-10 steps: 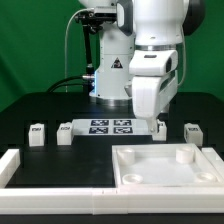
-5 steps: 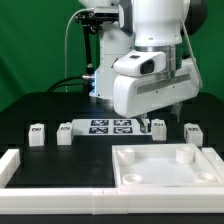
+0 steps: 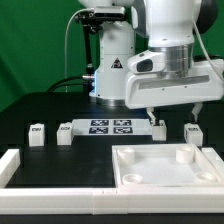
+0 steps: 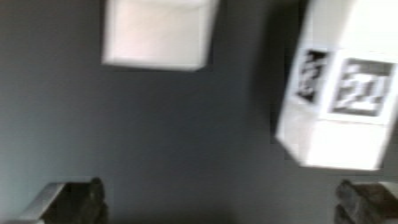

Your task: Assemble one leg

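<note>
Several small white legs stand on the black table in the exterior view: two at the left and two at the right. My gripper hangs open and empty just above and between the two right legs. In the wrist view my gripper shows both dark fingertips spread wide with only table between them. A leg with a black-and-white tag and a plain white block face lie beyond the fingers, blurred.
The marker board lies at mid table between the leg pairs. The large white square panel with round corner sockets sits at the front right. A long white rail runs along the front left. The robot base stands behind.
The wrist has turned and the gripper has shifted toward the exterior view's right, from above one right leg to between the two. It stays open and empty.
</note>
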### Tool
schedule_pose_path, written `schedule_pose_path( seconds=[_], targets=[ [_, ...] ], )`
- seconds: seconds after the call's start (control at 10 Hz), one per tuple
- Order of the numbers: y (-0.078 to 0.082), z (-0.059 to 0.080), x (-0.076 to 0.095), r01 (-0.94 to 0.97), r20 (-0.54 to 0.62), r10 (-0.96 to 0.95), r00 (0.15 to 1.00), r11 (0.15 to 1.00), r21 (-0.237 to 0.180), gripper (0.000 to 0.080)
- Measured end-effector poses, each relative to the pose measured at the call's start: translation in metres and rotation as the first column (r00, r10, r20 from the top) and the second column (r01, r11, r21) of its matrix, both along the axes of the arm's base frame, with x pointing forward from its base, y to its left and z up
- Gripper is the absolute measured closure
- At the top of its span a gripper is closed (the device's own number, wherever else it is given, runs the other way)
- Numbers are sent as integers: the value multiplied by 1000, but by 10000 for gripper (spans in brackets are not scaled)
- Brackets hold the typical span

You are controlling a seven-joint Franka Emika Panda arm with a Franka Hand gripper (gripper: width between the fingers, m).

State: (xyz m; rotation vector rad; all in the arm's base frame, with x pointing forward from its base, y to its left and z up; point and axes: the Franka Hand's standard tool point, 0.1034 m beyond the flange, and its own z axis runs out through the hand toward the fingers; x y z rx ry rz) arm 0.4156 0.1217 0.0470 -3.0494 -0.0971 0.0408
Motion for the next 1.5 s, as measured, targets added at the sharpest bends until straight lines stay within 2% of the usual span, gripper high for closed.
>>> schedule_pose_path(
  seconds=[0.2,0.3,0.4,0.5,0.6,0.7,0.9,1.2,1.3,1.5],
  targets=[
    [32,2,-10,-12,-40,12,999,1000,0,150],
    [38,2,-8,-21,-28,21,999,1000,6,150],
    [35,1,-10,-26,-51,26,998,1000,1,150],
    [32,2,-18,-45,-197,41,980,999,-20,150],
    [35,3,-8,-48,-246,42,968,999,-18,150],
    [33,3,-16,-61,-347,48,937,998,-27,150],
    [31,1,-18,-74,-527,45,849,997,-34,150],
    [37,-4,-23,-106,-729,56,682,994,-23,150],
    [39,-11,-17,-102,-736,56,675,995,-17,150],
    [40,-23,-18,-94,-731,50,681,995,-20,150]
  ],
)
